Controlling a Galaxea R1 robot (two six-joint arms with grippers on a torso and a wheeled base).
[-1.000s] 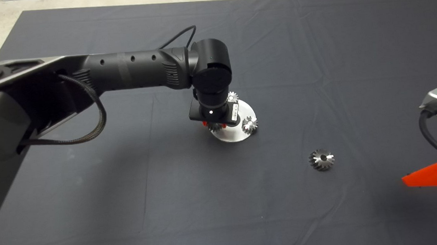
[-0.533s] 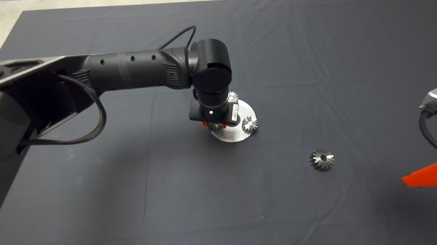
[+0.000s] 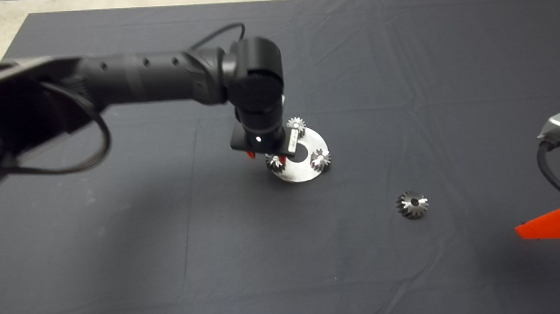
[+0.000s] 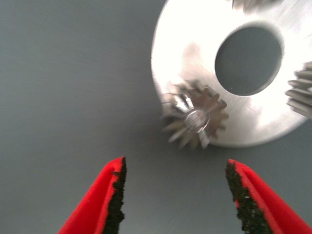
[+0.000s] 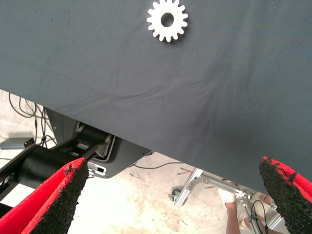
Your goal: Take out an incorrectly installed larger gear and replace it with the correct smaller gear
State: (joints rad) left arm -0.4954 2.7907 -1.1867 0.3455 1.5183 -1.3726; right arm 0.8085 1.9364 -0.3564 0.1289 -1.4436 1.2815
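The larger gear (image 3: 412, 204), bright silver metal, lies loose on the mat right of the silver round plate (image 3: 301, 174); it also shows in the right wrist view (image 5: 167, 20). The smaller gear (image 3: 276, 162) sits on a peg at the plate's left edge, and the left wrist view (image 4: 195, 121) shows it too. My left gripper (image 4: 178, 200) is open and empty, hovering just above and apart from this gear. My right gripper (image 5: 170, 200) is open and empty, parked at the mat's right edge (image 3: 558, 223).
Two other small silver gears (image 3: 297, 124) (image 3: 320, 159) sit on the plate around its round centre hole (image 4: 248, 61). The left arm (image 3: 156, 82) reaches across the mat from the left. Floor, cables and a frame show beyond the mat's edge in the right wrist view.
My left gripper has risen and drawn back to the left from the plate, leaving the smaller gear on its peg. The right arm and the larger gear have not moved.
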